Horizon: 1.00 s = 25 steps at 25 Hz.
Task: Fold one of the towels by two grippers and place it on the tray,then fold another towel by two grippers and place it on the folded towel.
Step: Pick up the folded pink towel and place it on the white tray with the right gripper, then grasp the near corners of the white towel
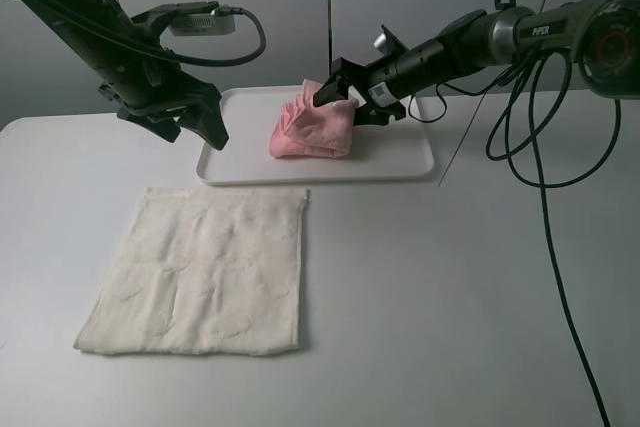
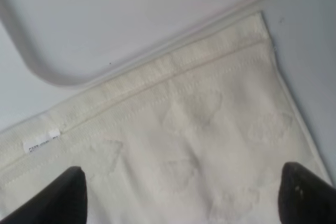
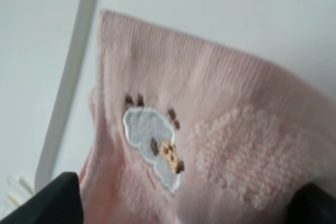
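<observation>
Two towels are showing: the pale pink towel is sitting bunched in a thick bundle on the tray, near its middle. The cream-white towel is lying spread flat on the table just in front of the tray, its far hem close beside the tray's near rim. The right gripper is hanging at the top of the pink bundle, over the tray's far side. Its jaws are standing well apart, with the towel's embroidered patch showing between them — whether a finger is touching the cloth I cannot tell. The left gripper is hovering at the tray's left end in the high view, jaws spread wide and holding nothing. It is above the cream towel's far hem, where a small white label is lying.
</observation>
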### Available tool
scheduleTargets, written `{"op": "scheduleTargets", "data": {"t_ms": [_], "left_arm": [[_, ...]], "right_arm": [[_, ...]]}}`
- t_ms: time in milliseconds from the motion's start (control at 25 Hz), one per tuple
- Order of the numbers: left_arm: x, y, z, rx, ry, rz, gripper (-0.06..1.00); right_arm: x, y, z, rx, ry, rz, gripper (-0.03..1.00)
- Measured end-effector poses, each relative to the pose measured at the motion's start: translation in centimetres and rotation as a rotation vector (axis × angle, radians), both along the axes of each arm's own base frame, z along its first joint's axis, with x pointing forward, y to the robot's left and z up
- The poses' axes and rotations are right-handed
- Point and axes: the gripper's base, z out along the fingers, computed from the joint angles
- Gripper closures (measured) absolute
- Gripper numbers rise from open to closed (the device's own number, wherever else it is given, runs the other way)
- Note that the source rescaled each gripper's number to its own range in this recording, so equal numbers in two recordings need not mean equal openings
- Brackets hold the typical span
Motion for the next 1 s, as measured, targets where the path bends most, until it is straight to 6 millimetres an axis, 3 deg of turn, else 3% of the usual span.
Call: {"op": "scheduleTargets", "data": {"t_ms": [240, 520, 760, 1000], "left_arm": [[-0.3, 0.1, -0.1, 0.014, 0.032, -0.025, -0.06], [-1.2, 1.4, 1.5, 0.149, 0.005, -0.095, -0.06], [-1.9, 2.7, 3.2, 0.183, -0.010, -0.097, -0.06], [-3.3, 3.9, 5.0, 0.207, -0.033, -0.126, -0.06]], "right_arm": [[-0.7, -1.3, 7.7, -0.211, -0.215, 0.106, 0.14], [-3.4, -3.1, 14.7, -0.423, -0.266, 0.194, 0.08], [-5.8, -3.8, 17.3, -0.454, -0.198, 0.225, 0.08], [-9.8, -4.7, 16.8, -0.447, -0.131, 0.218, 0.13]]}}
